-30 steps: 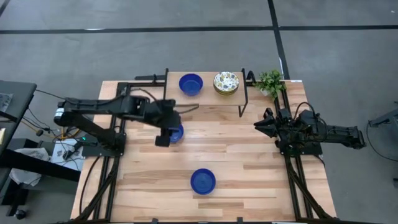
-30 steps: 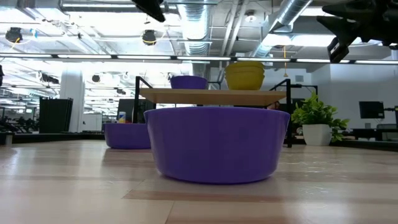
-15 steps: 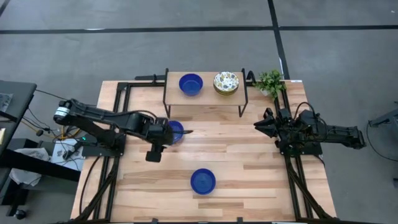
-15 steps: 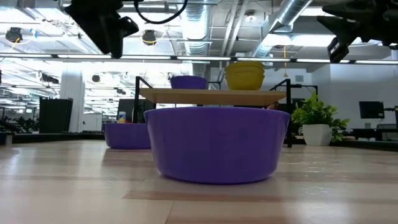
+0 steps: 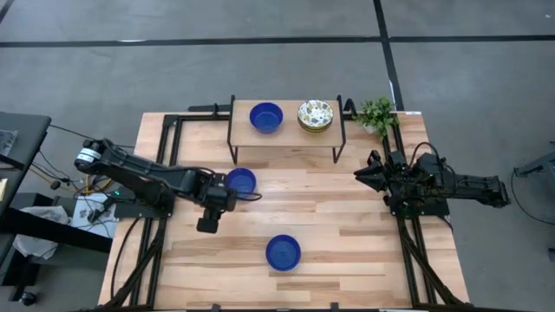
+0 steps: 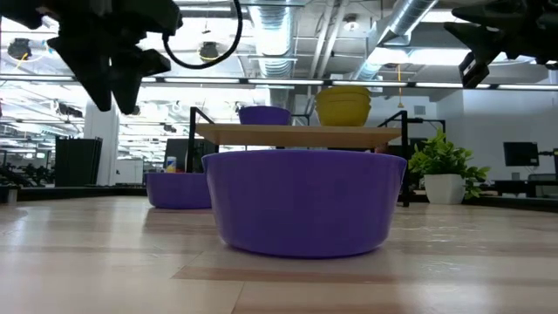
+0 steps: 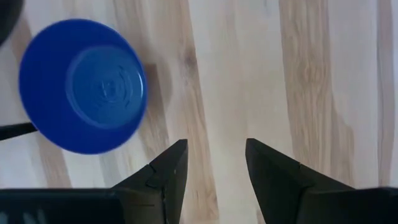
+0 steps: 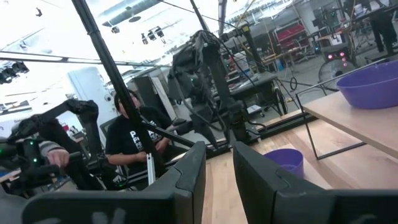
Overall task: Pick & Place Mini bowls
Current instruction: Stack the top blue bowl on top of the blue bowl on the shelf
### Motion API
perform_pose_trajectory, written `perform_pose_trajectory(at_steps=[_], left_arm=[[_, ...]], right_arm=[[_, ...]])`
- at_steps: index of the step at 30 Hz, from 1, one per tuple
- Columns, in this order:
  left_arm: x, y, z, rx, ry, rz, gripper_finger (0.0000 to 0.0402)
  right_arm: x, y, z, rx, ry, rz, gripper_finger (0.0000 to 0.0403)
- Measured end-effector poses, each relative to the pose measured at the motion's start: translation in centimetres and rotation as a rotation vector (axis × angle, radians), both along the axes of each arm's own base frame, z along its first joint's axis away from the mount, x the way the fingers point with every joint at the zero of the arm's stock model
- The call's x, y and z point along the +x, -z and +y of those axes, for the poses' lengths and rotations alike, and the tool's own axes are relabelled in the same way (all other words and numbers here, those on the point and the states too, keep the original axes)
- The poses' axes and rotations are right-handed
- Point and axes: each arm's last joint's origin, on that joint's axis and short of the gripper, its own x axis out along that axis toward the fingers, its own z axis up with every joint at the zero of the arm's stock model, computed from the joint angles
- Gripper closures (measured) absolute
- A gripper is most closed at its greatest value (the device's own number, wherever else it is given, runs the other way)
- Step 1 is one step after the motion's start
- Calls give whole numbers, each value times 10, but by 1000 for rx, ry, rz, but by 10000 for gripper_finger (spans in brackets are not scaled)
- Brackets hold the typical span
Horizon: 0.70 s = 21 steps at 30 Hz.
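Your left gripper hangs above bare wood on the left half of the table, its fingers parted with nothing between them, only the boards showing in the gap. The nearest blue bowl sits upright on the table just beside that gripper, toward the shelf, and apart from the fingers; in the left wrist view the same bowl lies off to one side of the jaws, not in line with them. A second blue bowl rests near the front middle of the table, well apart from either gripper, and fills the centre of the low view. On the shelf a third blue bowl stands beside a stack of floral bowls; you cannot count the stack from above. Your right gripper waits above the table, inside its right edge, near the potted plant, its fingers slightly apart and holding nothing. Beyond them in the right wrist view a person in a dark shirt sits behind the table.
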Motion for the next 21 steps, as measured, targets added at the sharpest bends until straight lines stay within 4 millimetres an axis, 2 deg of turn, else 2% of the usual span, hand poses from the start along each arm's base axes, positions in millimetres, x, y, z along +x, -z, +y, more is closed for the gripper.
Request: perform_pose_trajectory(at_steps=[5, 11, 17, 21], left_arm=[[-1, 6, -2, 4, 15, 9, 241], [-2, 22, -1, 78, 77, 19, 241], [3, 33, -2, 100, 100, -49, 241], [7, 33, -1, 143, 132, -98, 241]], right_arm=[[0, 0, 0, 0, 0, 0, 331], [0, 0, 0, 0, 0, 0, 331], [0, 0, 0, 0, 0, 0, 331], [0, 0, 0, 0, 0, 0, 331]])
